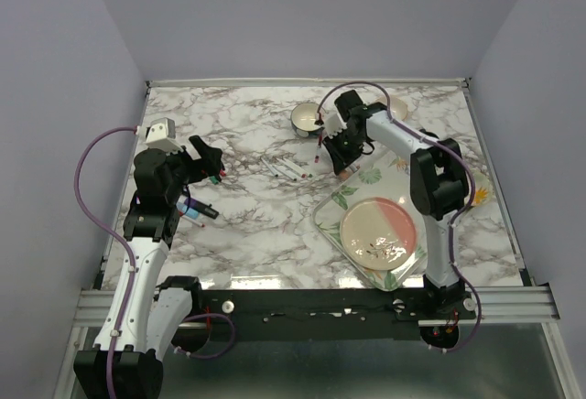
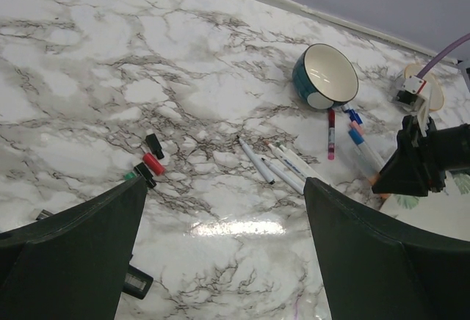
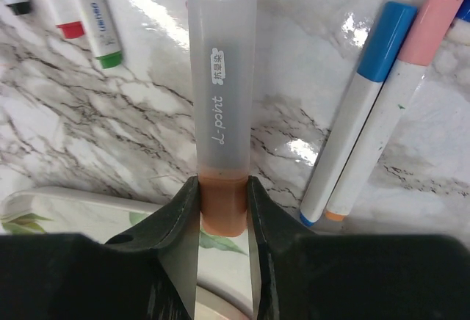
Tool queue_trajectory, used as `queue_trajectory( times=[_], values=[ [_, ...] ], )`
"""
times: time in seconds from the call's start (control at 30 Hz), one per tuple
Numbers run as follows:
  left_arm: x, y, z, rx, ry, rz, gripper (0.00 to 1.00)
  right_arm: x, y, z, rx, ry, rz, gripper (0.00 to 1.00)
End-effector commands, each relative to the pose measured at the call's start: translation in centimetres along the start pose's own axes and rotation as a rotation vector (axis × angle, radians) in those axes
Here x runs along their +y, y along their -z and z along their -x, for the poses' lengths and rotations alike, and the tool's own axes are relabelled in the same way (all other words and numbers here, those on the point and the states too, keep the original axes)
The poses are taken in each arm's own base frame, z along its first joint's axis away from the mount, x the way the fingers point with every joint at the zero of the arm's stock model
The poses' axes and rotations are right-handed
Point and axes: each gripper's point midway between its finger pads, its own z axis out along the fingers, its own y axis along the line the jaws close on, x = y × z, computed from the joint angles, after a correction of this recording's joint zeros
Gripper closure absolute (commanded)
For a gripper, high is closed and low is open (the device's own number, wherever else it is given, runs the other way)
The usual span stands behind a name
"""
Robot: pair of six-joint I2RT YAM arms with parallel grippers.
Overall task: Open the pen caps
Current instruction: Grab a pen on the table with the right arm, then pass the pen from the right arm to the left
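Right arm (image 1: 412, 147) reaches over the far middle of the table (image 1: 247, 225), wrist tipped down. Left arm (image 1: 151, 207) is folded up on the left side. The right gripper (image 3: 224, 188) is pinched on the orange end (image 3: 224, 210) of a frosted pen (image 3: 222, 78) that sticks straight out from the jaws. A blue cap (image 3: 388, 37) and a pink cap (image 3: 435, 15) sit on pens just beside it. The left gripper (image 2: 225, 186) hangs wide and holds nothing, with a loose red cap (image 2: 153, 163) and black cap (image 2: 154, 144) lying just past its finger.

Marble table (image 1: 275, 225), pale lilac walls (image 1: 302, 15)
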Motion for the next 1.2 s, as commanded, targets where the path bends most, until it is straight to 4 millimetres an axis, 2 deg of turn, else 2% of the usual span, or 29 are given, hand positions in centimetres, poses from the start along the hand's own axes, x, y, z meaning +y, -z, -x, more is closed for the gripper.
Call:
queue_trajectory(
  times=[0.0,0.2,0.27,0.3,0.4,0.43,0.47,0.53,0.57,0.7,0.73,0.77,0.87,0.9,0.93,1.1,1.13,1.17],
  values=[
    [-0.5,0.1,-0.2,0.009,-0.009,-0.038,0.03,2.2,2.7,1.3,-0.071,0.03,0.065,0.99],
    [-0.6,-0.1,-0.4,0.02,-0.004,-0.047,0.01,3.7,4.5,0.9,-0.105,0.05,0.107,0.99],
    [-0.9,0.0,-0.5,0.024,0.0,-0.063,0.01,4.2,4.4,0.1,-0.099,0.051,0.129,0.99],
    [-1.0,-0.1,-0.6,0.03,0.002,-0.069,0.01,4.9,5.1,0.1,-0.12,0.061,0.152,0.99],
    [-1.9,-0.2,-0.9,0.042,0.018,-0.124,0.01,6.5,5.5,-1.1,-0.129,0.069,0.219,0.99],
    [-2.3,-0.3,-0.8,0.04,0.022,-0.143,0.01,7.0,6.3,-1.0,-0.154,0.084,0.232,0.99],
    [-3.0,-0.2,-1.2,0.057,0.039,-0.187,0.01,7.7,6.2,-1.8,-0.146,0.081,0.258,1.0],
    [-4.0,-0.2,-1.1,0.054,0.055,-0.243,0.01,9.0,7.3,-1.9,-0.191,0.102,0.311,0.99],
    [-4.5,-0.2,-1.7,0.071,0.078,-0.275,0.01,9.4,7.5,-2.0,-0.202,0.106,0.33,0.99],
    [-6.7,0.6,-2.6,0.08,0.277,-0.402,0.01,11.6,8.6,-2.9,-0.248,0.136,0.429,0.99],
    [-7.5,0.9,-1.7,0.034,0.296,-0.455,0.01,12.3,9.0,-2.7,-0.27,0.145,0.467,0.99],
    [-7.7,1.0,-3.1,0.06,0.334,-0.471,0.01,12.8,9.6,-2.6,-0.29,0.155,0.485,0.99],
    [-9.3,1.7,-3.6,0.061,0.405,-0.512,0.03,14.3,10.4,-2.5,-0.325,0.165,0.566,0.99],
    [-10.8,2.2,-4.3,0.09,0.404,-0.545,0.03,14.5,10.7,-2.4,-0.334,0.168,0.581,0.99],
    [-10.9,1.9,-4.2,0.066,0.413,-0.516,0.03,15.0,10.9,-2.4,-0.345,0.174,0.605,0.99],
    [-13.4,1.8,-5.9,0.079,0.465,-0.507,0.05,15.8,11.3,-2.4,-0.357,0.178,0.646,0.99],
    [-14.2,1.7,-6.7,0.103,0.473,-0.513,0.06,16.0,11.4,-2.3,-0.36,0.181,0.656,1.0],
    [-14.2,1.3,-6.6,0.086,0.487,-0.492,0.07,16.1,11.5,-2.3,-0.361,0.183,0.663,0.99]
  ],
)
